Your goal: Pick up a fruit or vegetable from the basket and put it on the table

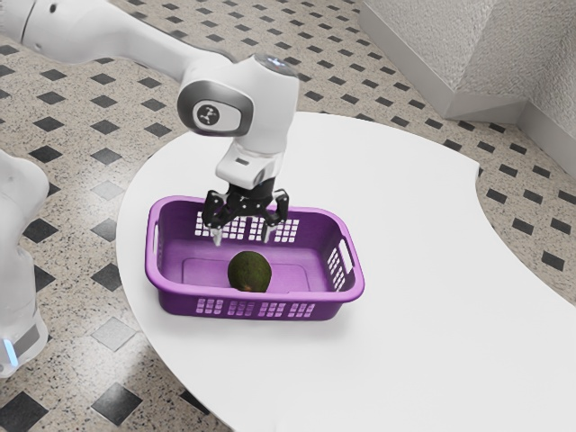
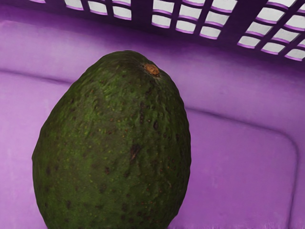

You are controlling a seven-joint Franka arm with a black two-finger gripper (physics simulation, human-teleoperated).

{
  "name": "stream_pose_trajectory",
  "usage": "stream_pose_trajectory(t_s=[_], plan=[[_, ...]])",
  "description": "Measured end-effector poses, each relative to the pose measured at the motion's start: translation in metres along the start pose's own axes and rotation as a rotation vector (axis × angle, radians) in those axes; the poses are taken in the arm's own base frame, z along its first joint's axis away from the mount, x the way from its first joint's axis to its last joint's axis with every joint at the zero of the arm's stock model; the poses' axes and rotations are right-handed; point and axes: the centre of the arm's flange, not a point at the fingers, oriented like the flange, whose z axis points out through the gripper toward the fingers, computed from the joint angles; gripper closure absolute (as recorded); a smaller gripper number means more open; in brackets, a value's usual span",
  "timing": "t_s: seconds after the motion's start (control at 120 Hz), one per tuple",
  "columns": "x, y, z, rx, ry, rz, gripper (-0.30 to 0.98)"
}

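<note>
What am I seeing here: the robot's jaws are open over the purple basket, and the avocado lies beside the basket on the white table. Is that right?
Not quite: the avocado lies inside the purple basket, not beside it on the white table, as the exterior view shows. The robot's jaws are indeed open over the basket.

In the exterior view, we see a purple basket point(image 1: 261, 295) with a pattern of square perforations, and an avocado point(image 1: 249, 272) in mottled dark green; in the wrist view, we note its yellow-green flecks, dark brown blotches and orange-brown stem scar point(image 2: 152, 69). We distinguish a plain white table point(image 1: 414, 234), white arm point(image 1: 135, 43) with grey trim, black gripper point(image 1: 241, 238), blue light strip point(image 1: 11, 352) (eight o'clock), speckled beige floor point(image 1: 72, 112) with charcoal diamonds (ten o'clock) and pale grey stippled wall point(image 1: 432, 45) (one o'clock).
</note>
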Motion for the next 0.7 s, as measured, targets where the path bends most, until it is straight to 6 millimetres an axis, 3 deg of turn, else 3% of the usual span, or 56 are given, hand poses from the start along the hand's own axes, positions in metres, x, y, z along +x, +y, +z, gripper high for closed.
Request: stream_pose_trajectory(t_s=[0.242, 0.7], plan=[[0.005, -0.002, 0.004, 0.01, 0.002, 0.05, 0.01], [0.011, -0.02, 0.033, 0.001, -0.002, 0.092, 0.01]])
